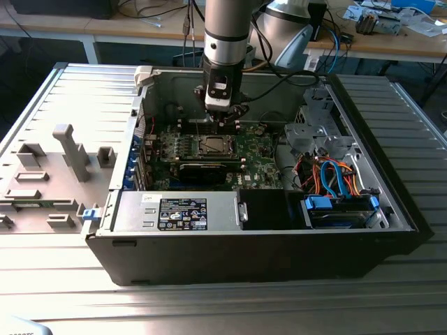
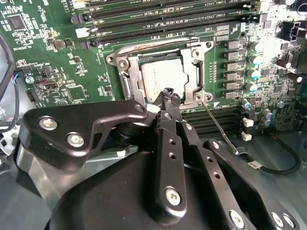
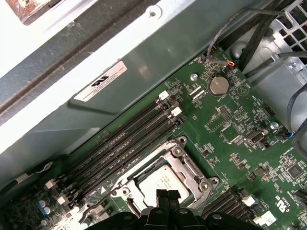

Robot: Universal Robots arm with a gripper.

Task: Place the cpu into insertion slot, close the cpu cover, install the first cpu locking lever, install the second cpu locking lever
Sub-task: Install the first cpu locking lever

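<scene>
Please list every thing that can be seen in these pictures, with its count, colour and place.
computer case: one, dark grey, open, on a ribbed metal table.
parts tray: one, grey, lying at the exterior view's left of the case.
circuit board: one, green, on the case floor.
cpu: one, silvery-grey, seated in the insertion slot.
cpu cover: one, silver frame, lying down around the cpu.
locking lever: one seen, thin silver rod, standing out from the slot's corner.
coin battery: one, silver, on the board.
gripper: one, black, fingertips together at the cover's edge.
</scene>
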